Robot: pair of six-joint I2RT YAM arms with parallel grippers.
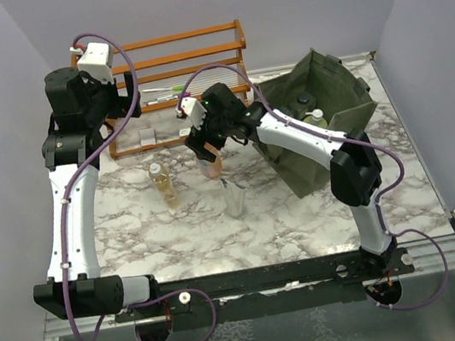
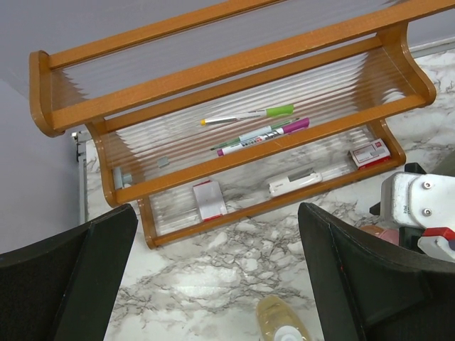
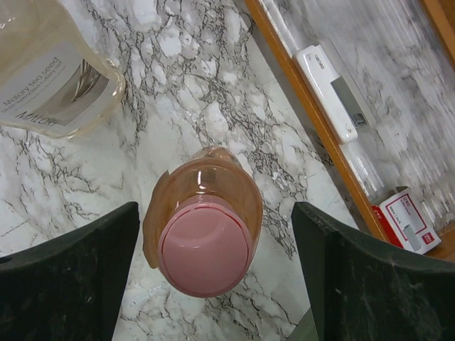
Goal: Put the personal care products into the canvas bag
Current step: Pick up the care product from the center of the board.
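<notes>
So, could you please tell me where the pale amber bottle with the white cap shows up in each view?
Top external: pale amber bottle on the marble, left of centre, in front of the rack.
Left wrist: cut off by the bottom edge, right of centre.
Right wrist: top left corner, label showing.
Shared landmark: the orange wooden rack.

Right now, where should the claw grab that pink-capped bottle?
Grip the pink-capped bottle just below its cap, coming in at a slant from above. It stands upright on the table with its cap facing the right claw, whose open jaws sit one on each side of it.
</notes>
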